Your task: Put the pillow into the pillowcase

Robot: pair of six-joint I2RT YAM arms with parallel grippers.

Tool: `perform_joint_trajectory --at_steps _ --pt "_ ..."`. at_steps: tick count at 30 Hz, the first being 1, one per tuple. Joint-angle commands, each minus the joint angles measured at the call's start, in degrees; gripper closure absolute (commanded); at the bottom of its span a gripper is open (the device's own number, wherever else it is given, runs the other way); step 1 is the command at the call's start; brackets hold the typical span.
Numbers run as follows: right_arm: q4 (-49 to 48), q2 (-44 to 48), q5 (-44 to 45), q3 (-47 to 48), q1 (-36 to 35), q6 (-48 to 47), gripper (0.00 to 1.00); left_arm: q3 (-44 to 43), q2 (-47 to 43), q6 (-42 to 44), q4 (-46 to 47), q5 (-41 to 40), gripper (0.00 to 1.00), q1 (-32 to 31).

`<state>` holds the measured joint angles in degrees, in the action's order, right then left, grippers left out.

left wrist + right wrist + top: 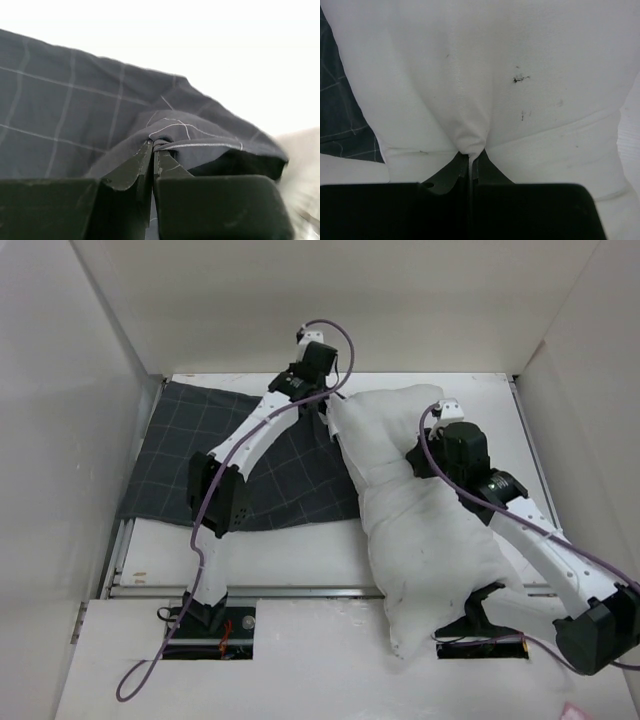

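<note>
The white table (300, 552) bears the pillowcase (170, 460) beside the pillow (430, 550).

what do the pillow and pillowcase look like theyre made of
Pillow: white woven cloth, probably cotton or a blend, matte, over soft stuffing; it puckers and bulges.
Pillowcase: thin dark woven cloth with pale grid lines, matte; it drapes limp and creases. The exact fibre is unclear.
</note>
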<state>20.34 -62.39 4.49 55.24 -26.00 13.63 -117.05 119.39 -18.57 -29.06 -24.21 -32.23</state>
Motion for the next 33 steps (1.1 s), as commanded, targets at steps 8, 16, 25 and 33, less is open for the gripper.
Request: perform_joint_trajectory --at_steps 8,16,25,33 --pt "4.99 -9.32 4.30 1.45 -0.81 0.79 1.00 6.47 -9.51 1.52 3.47 3.55 1.00 1.55" --pt "2.25 -16.52 3.23 4.87 -12.74 -2.82 1.00 4.21 -9.27 3.36 2.43 6.19 1.00 1.03" --pt "0.32 -26.55 24.25 16.20 -12.51 3.42 1.00 8.05 -13.65 3.27 0.59 6.01 1.00 -2.23" --pt "-5.40 -23.12 17.22 18.23 -7.75 0.43 1.00 13.52 -19.64 3.09 1.20 8.64 1.00 -5.21"
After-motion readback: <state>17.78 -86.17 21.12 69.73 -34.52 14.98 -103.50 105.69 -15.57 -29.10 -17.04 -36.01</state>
